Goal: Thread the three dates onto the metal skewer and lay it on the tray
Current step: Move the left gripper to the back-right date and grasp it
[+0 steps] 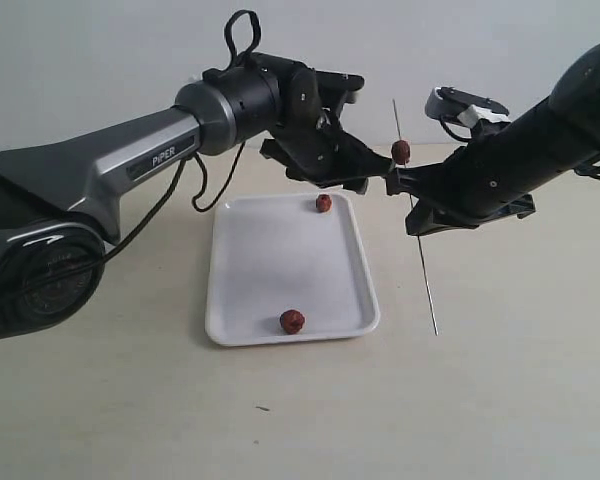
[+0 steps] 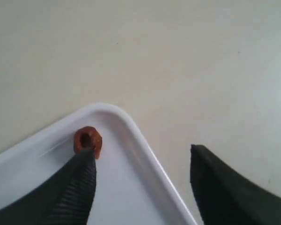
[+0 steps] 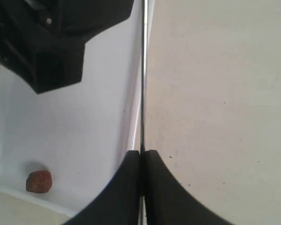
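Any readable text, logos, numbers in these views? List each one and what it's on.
"PiPER": on the grey link of the left arm, exterior view.
Nothing else reads: the tray is plain, and neither wrist view shows any lettering.

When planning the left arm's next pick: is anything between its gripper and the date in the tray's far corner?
Nothing visible: the left gripper hangs open above the tray, the date lying uncovered by one fingertip.
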### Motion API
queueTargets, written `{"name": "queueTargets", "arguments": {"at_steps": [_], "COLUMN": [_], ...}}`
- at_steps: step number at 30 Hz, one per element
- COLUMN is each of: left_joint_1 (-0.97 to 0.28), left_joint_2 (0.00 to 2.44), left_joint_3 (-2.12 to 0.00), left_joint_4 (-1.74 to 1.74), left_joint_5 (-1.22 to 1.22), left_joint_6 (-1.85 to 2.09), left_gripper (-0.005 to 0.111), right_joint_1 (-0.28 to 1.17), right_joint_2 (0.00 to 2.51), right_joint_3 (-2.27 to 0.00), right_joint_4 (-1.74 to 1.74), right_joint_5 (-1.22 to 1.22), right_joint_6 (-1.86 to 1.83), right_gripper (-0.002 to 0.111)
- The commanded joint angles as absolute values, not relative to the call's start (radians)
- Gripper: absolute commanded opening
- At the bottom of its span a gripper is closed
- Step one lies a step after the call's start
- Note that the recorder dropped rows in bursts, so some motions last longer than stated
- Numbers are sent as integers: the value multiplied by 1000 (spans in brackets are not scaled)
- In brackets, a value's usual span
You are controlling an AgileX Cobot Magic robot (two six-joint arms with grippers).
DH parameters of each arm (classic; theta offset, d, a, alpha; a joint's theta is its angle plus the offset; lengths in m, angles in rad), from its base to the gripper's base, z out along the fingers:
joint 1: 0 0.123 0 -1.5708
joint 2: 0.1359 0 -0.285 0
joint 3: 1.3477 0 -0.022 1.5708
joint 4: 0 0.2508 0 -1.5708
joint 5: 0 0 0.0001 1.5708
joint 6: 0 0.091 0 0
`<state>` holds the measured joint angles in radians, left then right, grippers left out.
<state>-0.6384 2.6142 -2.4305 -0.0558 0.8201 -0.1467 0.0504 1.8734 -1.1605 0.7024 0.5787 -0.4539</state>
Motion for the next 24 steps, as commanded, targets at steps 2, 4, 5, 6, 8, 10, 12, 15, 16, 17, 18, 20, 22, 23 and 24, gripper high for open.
{"name": "queueTargets", "arguments": {"at_steps": [2,4,5,6,8,10,12,15,16,17,18,20,22,23,24], "left_joint_1": [-649,-649,-649,-647,-647,-647,-647,-647,-647,-647,-647,-647,-647,-647,-647], "left_joint_2": [2611,2611,2611,2611,2611,2614,2616,2634,2640,2647,2653,2663,2671,2675,2676], "left_joint_3": [-2430,-2430,-2430,-2430,-2430,-2430,-2430,-2430,-2430,-2430,-2430,-2430,-2430,-2430,-2430], "left_joint_4": [-44,26,44,56,67,67,68,80,99,116,127,129,129,129,129], "left_joint_5": [751,743,742,742,742,742,742,742,742,742,742,734,713,709,703], "left_joint_6": [-232,-312,-332,-347,-363,-379,-395,-427,-438,-458,-482,-503,-505,-510,-516], "left_gripper": [58,58,58,58,58,58,58,58,58,58,58,58,58,58,58], "right_joint_1": [46,46,46,46,46,46,46,46,46,46,46,46,46,46,46], "right_joint_2": [1857,1857,1857,1857,1857,1857,1857,1857,1857,1857,1857,1857,1857,1857,1857], "right_joint_3": [-1167,-1167,-1167,-1167,-1167,-1167,-1167,-1167,-1167,-1167,-1167,-1167,-1167,-1167,-1167], "right_joint_4": [697,697,697,697,697,697,697,697,697,697,697,697,697,697,697], "right_joint_5": [577,577,577,577,577,577,577,579,579,579,577,571,569,569,569], "right_joint_6": [-463,-468,-468,-468,-468,-468,-470,-470,-470,-470,-470,-470,-470,-470,-470], "right_gripper": [0,0,0,0,0,0,0,0,0,0,0,0,0,0,0]}}
